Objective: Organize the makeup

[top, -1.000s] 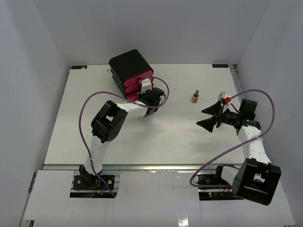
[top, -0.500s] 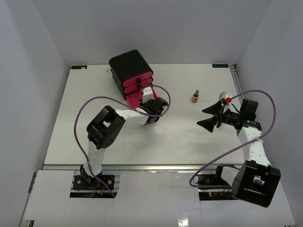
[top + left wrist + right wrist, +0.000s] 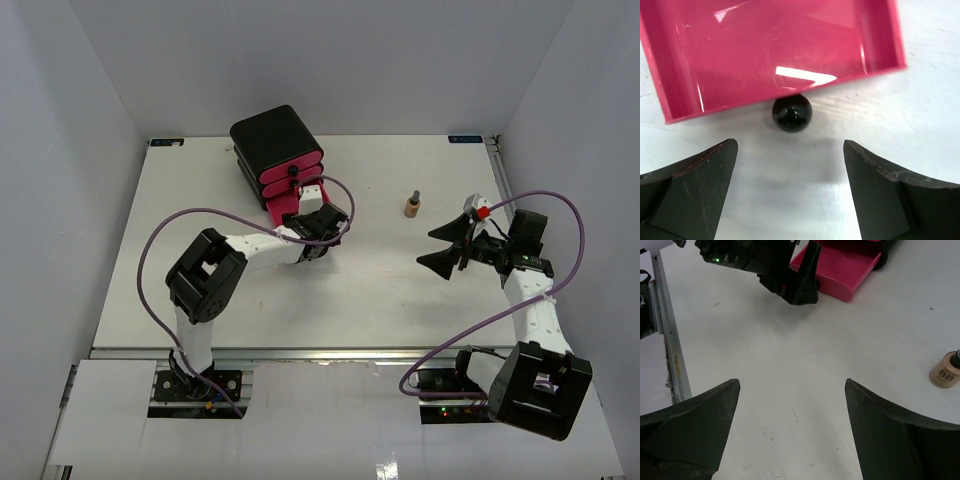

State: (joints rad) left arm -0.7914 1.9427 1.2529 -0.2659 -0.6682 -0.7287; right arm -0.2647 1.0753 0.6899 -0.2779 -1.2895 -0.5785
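Note:
The only makeup in view is a small tan bottle with a dark cap (image 3: pixel 412 205), which stands upright on the white table (image 3: pixel 380 290); the right wrist view shows the bottle (image 3: pixel 943 371) at its right edge. My left gripper (image 3: pixel 790 145) is open just in front of the black knob (image 3: pixel 791 113) of the pulled-out pink bottom drawer (image 3: pixel 780 55), touching nothing. The part of the drawer that shows holds nothing. From above, the left gripper (image 3: pixel 302 218) sits at the drawer (image 3: pixel 283 207). My right gripper (image 3: pixel 436 248) hovers open and empty, right and near of the bottle.
The black box with pink drawers (image 3: pixel 277 145) stands at the back left of the table; its two upper drawers are shut. Purple cables loop over both arms. Grey walls close in the table on three sides.
The left gripper drew the bottom drawer out by its knob, then let go and opened wide. The right arm stayed still.

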